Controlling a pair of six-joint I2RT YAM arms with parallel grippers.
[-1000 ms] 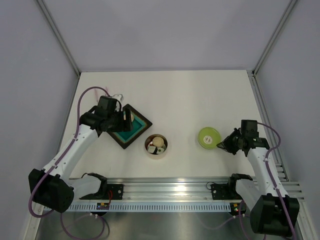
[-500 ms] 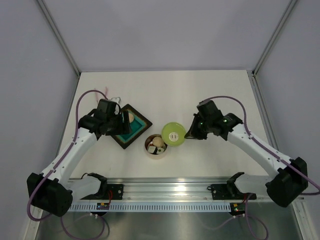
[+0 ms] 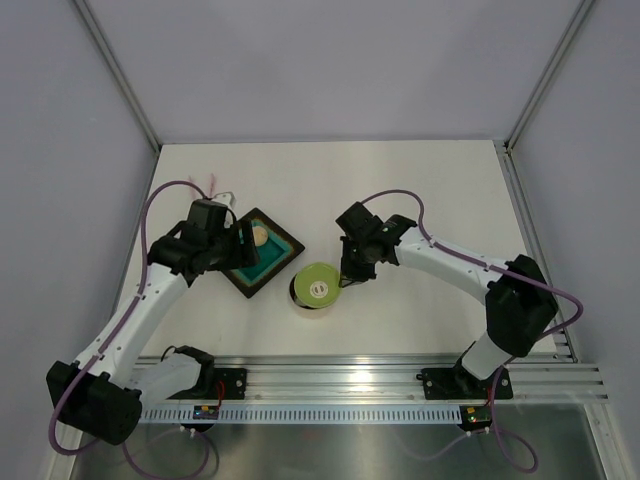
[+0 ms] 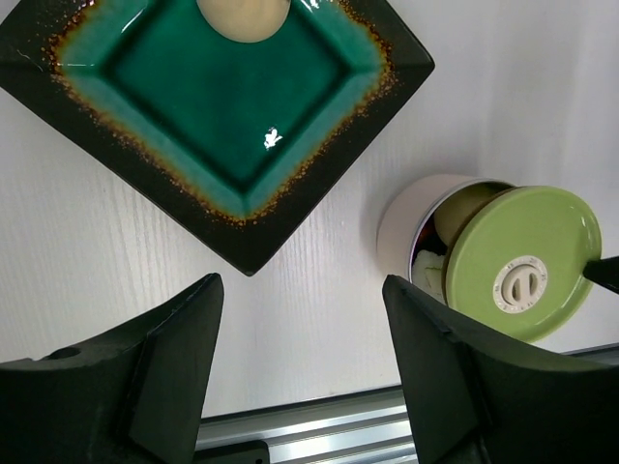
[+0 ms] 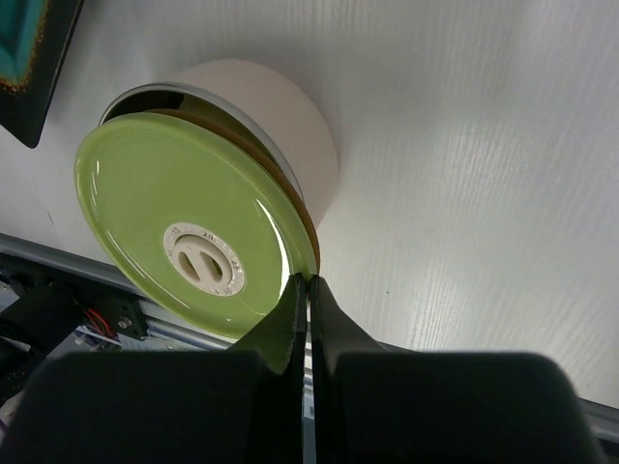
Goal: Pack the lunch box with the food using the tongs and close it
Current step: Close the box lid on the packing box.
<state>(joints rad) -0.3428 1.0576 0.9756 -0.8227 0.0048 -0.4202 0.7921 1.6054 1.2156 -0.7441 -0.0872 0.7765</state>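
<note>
Step in hand: closing. The right claw (image 5: 308, 290) is pinched tight on the rim of the lime-green lid (image 5: 193, 232), fingers all but meeting w/ only the thin lid edge between them. The lid hangs tilted over the lunch box (image 4: 406, 227), which sits on the tabletop (image 4: 522, 87) just beside the near corner of the tray (image 4: 290, 232). The lid covers most of the mouth but sits off-centre toward the right arm's side. That leaves an open crescent on the tray side, w/ food (image 4: 459, 208) visible inside. Can't tell if the lid's low edge touches the box rim.

The left claw (image 4: 300, 300) hovers above the tray, jaws wide apart, holding nothing.

Next move, my read: nudge the lid toward the tray till centred, level it, lower till it seats all round, then let go. If released while tilted it prob slides off or sits cocked. NB one beige piece (image 4: 242, 12) lies on the tray, so packing looks incomplete.
</note>
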